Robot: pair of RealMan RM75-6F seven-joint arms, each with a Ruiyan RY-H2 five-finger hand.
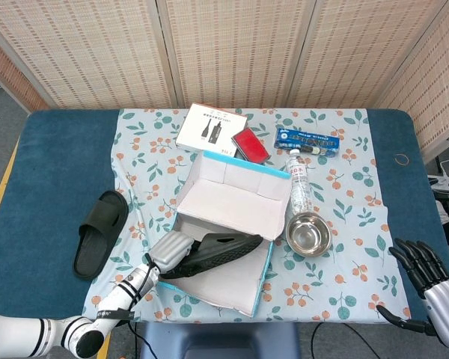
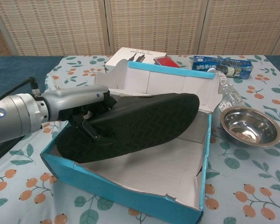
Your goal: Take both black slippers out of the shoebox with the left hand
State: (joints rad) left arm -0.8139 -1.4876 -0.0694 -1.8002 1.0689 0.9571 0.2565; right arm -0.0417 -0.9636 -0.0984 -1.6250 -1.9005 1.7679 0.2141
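Gripping the second slipper (image 2: 130, 123) with my left hand (image 2: 86, 114) fingers, I hold it tilted, its long axis reaching rightward over the shoebox (image 2: 126, 196).

You've got print in the frame, operator, but none of it reads. The white box (image 1: 210, 129) at upper centre carries a dark product picture with small lines of text, too fine to make out. The blue carton (image 2: 221, 64) at upper right shows white characters, blurred beyond reading.
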